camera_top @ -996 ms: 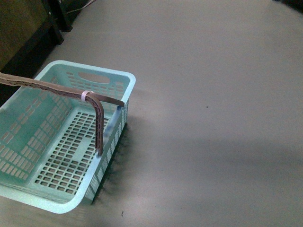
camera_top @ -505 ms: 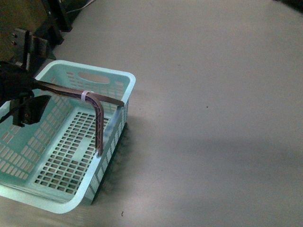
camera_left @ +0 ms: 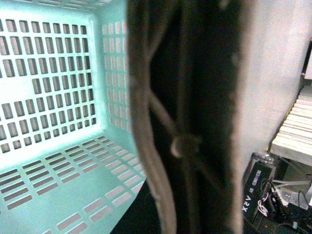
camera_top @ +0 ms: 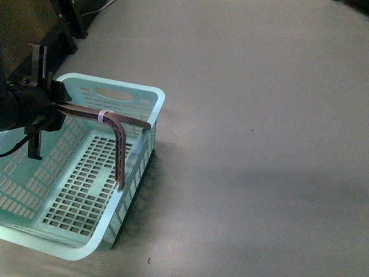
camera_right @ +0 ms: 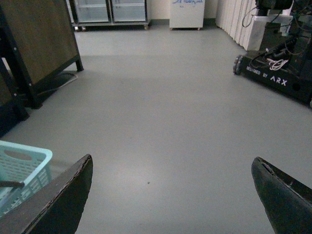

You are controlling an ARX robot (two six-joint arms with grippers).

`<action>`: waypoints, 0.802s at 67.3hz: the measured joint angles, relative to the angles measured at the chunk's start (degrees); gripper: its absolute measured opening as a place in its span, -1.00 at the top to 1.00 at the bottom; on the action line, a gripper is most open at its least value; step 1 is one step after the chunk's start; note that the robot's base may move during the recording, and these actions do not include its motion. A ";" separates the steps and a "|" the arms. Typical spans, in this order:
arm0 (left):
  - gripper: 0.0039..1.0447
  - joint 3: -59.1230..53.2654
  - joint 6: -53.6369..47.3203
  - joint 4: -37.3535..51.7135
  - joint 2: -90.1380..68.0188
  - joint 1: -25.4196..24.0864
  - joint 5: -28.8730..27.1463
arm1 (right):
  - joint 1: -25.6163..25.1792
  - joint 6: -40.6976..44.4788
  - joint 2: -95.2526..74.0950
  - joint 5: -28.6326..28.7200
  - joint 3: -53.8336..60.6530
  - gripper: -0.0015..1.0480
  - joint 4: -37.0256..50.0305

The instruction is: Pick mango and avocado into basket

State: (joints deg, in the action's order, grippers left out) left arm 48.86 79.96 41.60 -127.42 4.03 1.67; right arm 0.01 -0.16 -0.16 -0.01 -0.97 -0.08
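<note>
Front view: left gripper [camera_top: 49, 108] at basket [camera_top: 151, 99] handle [camera_top: 120, 151] (touching).

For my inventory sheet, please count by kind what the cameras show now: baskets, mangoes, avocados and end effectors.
Basket: 1
Mango: 0 in view
Avocado: 0 in view
End effectors: 2, the left end effector and the right end effector
Total: 3

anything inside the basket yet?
Nothing visible: the front and left wrist views show only bare slotted base in the basket. The handle and the left gripper cover part of the floor, and the basket's left edge is out of frame.
</note>
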 joint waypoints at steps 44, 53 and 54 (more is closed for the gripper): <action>0.90 -12.46 1.90 -47.32 68.50 -14.71 10.45 | 0.00 0.00 0.00 0.00 0.00 -0.83 0.00; 0.90 -8.76 1.09 -55.34 74.82 -17.18 13.79 | 0.00 0.00 0.00 0.00 0.00 -0.83 0.00; 0.90 -8.22 1.09 -56.11 75.58 -17.51 14.51 | 0.00 0.00 0.00 0.00 0.00 -0.83 0.00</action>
State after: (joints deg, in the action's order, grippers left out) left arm 40.64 81.06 -14.50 -51.83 -13.47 16.19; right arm 0.01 -0.16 -0.16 -0.01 -0.97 -0.08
